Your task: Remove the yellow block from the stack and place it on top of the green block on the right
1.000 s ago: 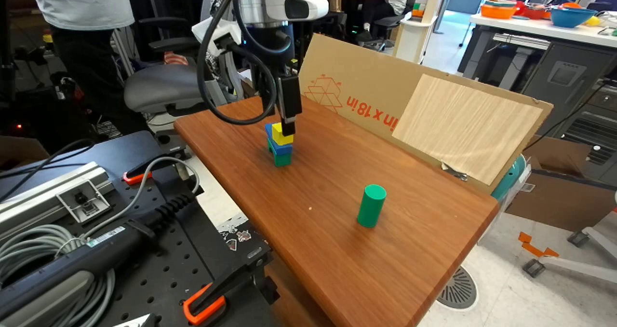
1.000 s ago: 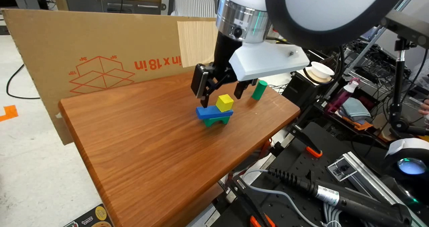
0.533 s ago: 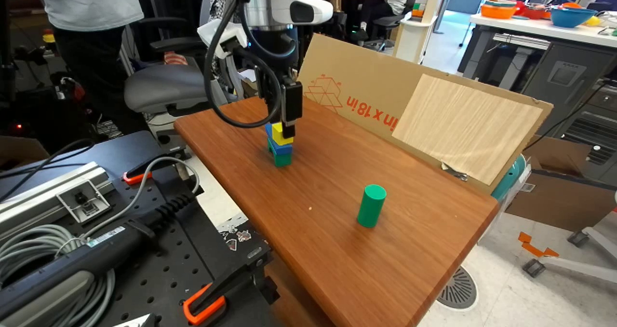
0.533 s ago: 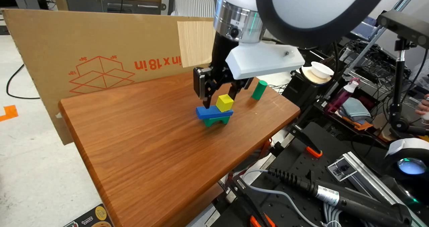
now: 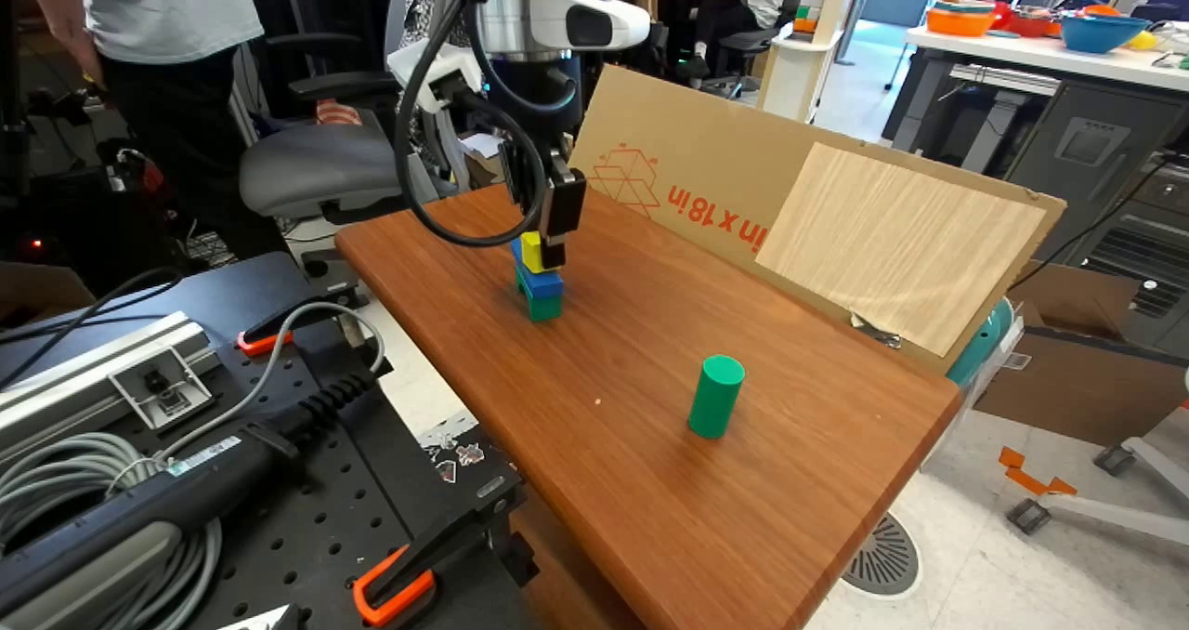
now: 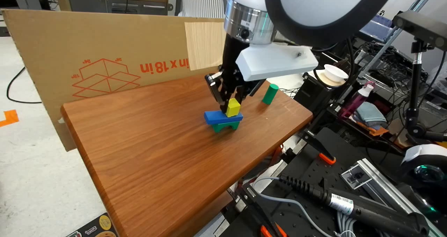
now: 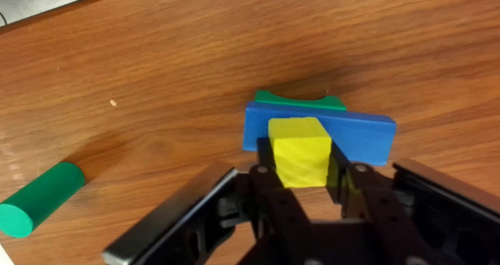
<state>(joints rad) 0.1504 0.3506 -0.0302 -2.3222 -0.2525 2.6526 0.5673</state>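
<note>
The yellow block is pinched between the two black fingers of my gripper, which is shut on it. Beneath the yellow block the stack goes on with a flat blue block and a green arch piece at the bottom. The yellow block appears to rest on the blue one still. In both exterior views the green block, an upright cylinder with a bare top, stands apart on the table. At the lower left of the wrist view the green block shows too.
The wooden table carries the stack and the cylinder. A cardboard sheet stands along one long side. Beside the opposite side is a black perforated bench with clamps and cables. A looped cable hangs by the wrist.
My gripper came down slightly and its fingers closed from wide apart onto the yellow block. The yellow block has shifted and turned a little on the blue piece. The green cylinder has not moved.
</note>
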